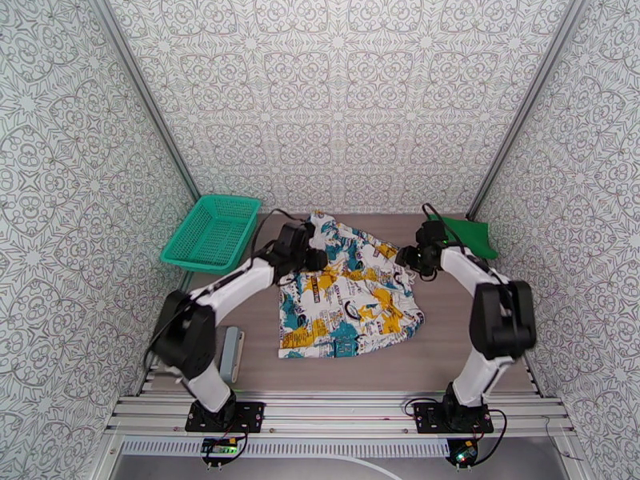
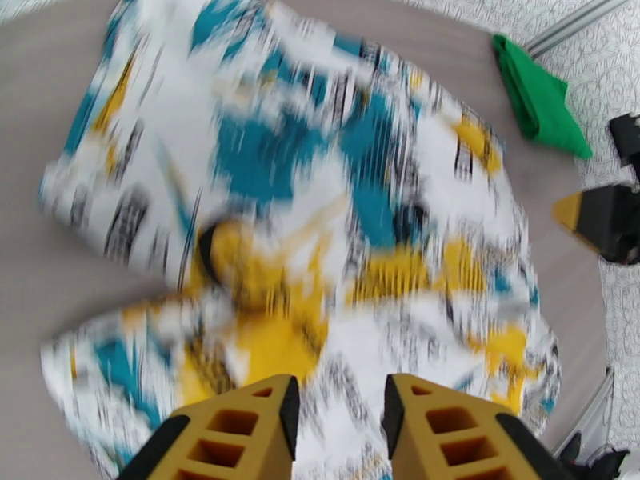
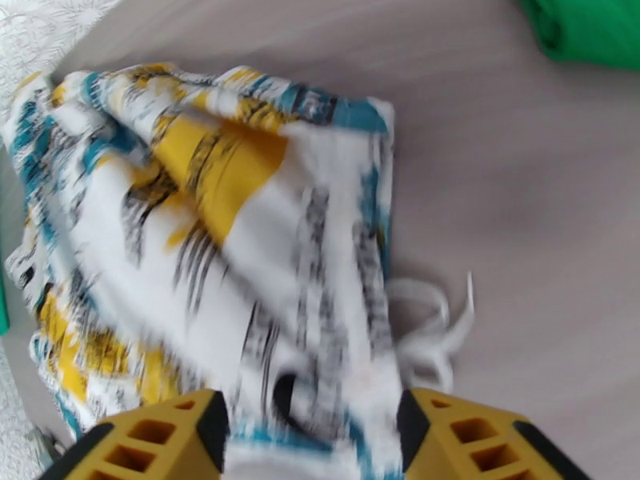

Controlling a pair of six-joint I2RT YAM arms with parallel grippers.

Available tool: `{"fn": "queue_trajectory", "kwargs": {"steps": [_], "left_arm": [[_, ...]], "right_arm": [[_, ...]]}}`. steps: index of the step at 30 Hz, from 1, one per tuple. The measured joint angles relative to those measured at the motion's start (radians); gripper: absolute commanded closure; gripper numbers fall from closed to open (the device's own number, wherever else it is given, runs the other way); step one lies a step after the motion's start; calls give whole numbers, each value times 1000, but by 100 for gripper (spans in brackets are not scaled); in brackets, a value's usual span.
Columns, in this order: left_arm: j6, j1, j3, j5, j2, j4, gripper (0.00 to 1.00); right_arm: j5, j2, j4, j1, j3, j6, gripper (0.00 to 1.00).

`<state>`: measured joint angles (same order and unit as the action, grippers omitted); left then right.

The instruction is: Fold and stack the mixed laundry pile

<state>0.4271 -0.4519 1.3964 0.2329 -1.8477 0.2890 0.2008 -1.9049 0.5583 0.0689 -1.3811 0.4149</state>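
White cloth printed in teal, yellow and black, the printed garment [image 1: 352, 302] lies spread across the middle of the table [image 1: 368, 376]. From above, its long axis runs from the far side towards the near edge, leaning a little to the left. The far end is narrower and points towards the back wall, just right of the teal mesh basket [image 1: 210, 234]. The near end is broader and fans out to the right. In the right wrist view we see white drawstrings [image 3: 432, 322] trailing off one edge onto the bare table, on the side towards the green shirt [image 1: 472, 235].

That shirt sits folded in the far right corner, well apart from the printed garment.

The left gripper [image 2: 336, 430] hangs over the far left part of the print. Its fingers [image 2: 240, 438] stand a modest gap apart and we see nothing caught between them, only blurred cloth below.

The right gripper [image 3: 314, 442] is at the garment's far right edge. Its fingers [image 3: 480, 442] stand wide apart, with a rumpled fold of the print lying across the gap. We cannot tell whether they press on that fold or merely straddle it.
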Motion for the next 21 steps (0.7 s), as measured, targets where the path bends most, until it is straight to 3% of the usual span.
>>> {"fn": "queue_trajectory", "kwargs": {"steps": [3, 11, 16, 21], "left_arm": [[-26, 16, 101, 26, -117, -20, 67], [-39, 49, 382, 66, -448, -79, 77], [7, 84, 369, 58, -534, -92, 79], [59, 137, 243, 59, -479, -183, 79]], "right_arm": [[3, -76, -2, 0, -60, -5, 51], [31, -222, -8, 0, -207, 7, 53], [12, -301, 24, -1, -300, 29, 58], [-12, -378, 72, -5, -413, 47, 61]]}}
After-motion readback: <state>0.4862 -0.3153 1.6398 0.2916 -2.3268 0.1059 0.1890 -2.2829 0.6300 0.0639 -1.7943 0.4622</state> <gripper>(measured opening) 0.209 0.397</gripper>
